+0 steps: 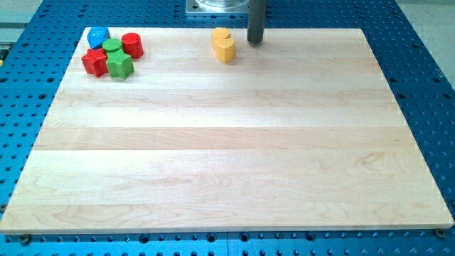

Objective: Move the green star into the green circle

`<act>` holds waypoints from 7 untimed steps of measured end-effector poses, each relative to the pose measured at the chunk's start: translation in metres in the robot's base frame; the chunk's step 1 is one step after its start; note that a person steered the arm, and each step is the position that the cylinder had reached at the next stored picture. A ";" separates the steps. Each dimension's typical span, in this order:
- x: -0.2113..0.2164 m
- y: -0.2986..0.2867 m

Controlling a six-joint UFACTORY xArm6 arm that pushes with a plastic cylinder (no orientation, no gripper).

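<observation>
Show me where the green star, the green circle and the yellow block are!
green star [120,66], camera view, middle of its top face.
green circle [111,47], camera view, its round top, just above the star.
yellow heart [223,45], camera view, its top face, left of my tip [254,40].

Most of the pale wooden board [227,142] lies open, from its near edge up to the far strip. At the far left corner a tight cluster crowds together: the green star block [120,65] touches the red star block [93,62] on its left and the green circle block [111,47] behind, with the blue block [97,36] and red cylinder block [132,45] flanking. The yellow heart-shaped block [223,45] sits far centre, my tip [255,42] just right of it.
</observation>
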State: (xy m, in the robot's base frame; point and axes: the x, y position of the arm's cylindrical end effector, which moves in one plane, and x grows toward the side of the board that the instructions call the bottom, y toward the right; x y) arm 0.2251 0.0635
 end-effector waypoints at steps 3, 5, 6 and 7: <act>-0.008 0.029; 0.123 -0.170; 0.120 -0.337; 0.135 -0.369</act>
State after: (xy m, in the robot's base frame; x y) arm 0.3597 -0.3051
